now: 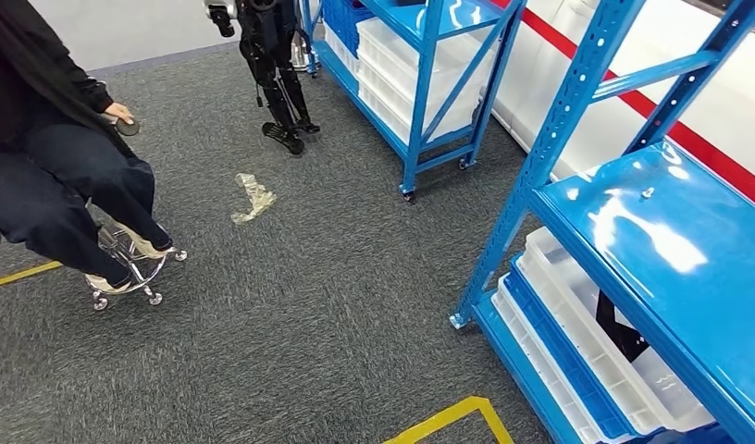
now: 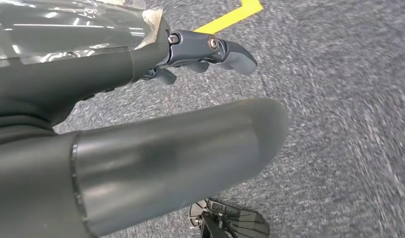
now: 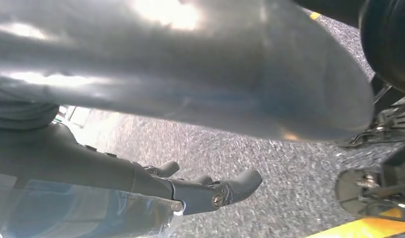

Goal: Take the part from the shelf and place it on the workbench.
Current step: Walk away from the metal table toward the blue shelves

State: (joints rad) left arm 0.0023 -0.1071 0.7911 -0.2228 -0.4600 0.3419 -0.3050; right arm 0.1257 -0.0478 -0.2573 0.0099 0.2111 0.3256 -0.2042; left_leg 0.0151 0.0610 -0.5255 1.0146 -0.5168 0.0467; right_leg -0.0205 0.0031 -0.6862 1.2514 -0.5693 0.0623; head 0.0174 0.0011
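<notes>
So on the near blue metal shelf rack (image 1: 577, 102) at the right, the lower level carries long white plastic bins (image 1: 587, 319) stacked with a blue plastic tray (image 1: 563, 356) sandwiched between them, and a black angular part (image 1: 620, 333) sits in the top white bin, up against the front edge of the glossy blue shelf board (image 1: 670, 250) above it. On that glossy board itself there's just a small silvery bolt-like bit (image 1: 648, 193) near its back edge; too tiny to tell what it really is. A second blue rack (image 1: 429, 65) further back holds more white bins (image 1: 420, 65) on its levels and blue crates (image 1: 341, 18) at its far end; can't see inside any of those. Both arms seem to hang down over the grey carpet floor (image 1: 290, 314). The left hand (image 2: 200, 54) has its dark fingers (image 2: 237, 55) loosely curled and spread apart from the thick grey thumb (image 2: 190, 144), nothing in it, yellow floor tape (image 2: 235, 15) beyond the fingertips. The right hand (image 3: 205, 191) is the same deal: fingers (image 3: 242, 181) gently bent, apart, holding nothing. A person in dark clothes (image 1: 50, 157) sits on a wheeled stool (image 1: 129, 268) at the left, another black legged robot (image 1: 272, 65) stands by the far rack, and a crumpled clear plastic scrap (image 1: 252, 197) lies on the carpet.
</notes>
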